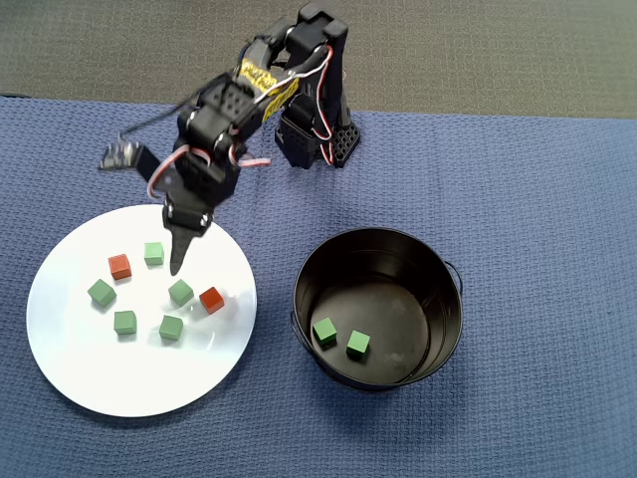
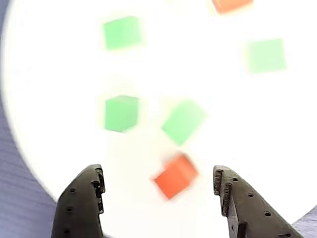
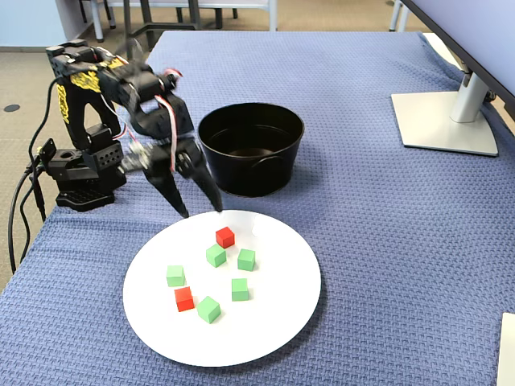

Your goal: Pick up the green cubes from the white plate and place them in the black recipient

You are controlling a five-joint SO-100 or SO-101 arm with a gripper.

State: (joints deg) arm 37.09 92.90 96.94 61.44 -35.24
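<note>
Empty end effector (image 3: 199, 211) hovers over plate (image 1: 90, 383); bucket (image 1: 443, 289) holds two green cubes (image 1: 324, 332).

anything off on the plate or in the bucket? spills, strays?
Nothing spilled or damaged. Five small green cubes and two red-orange cubes sit on the flat white plate; two green cubes lie inside the glossy black bucket. None on the blue cloth. The gripper hangs open over the plate.

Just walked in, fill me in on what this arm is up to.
The arm is moving green cubes from the white plate into the black bucket. Two green cubes already lie in the bucket; five green ones and two red cubes remain on the plate. The gripper hangs open and empty above the plate's edge nearest the arm's base.
</note>
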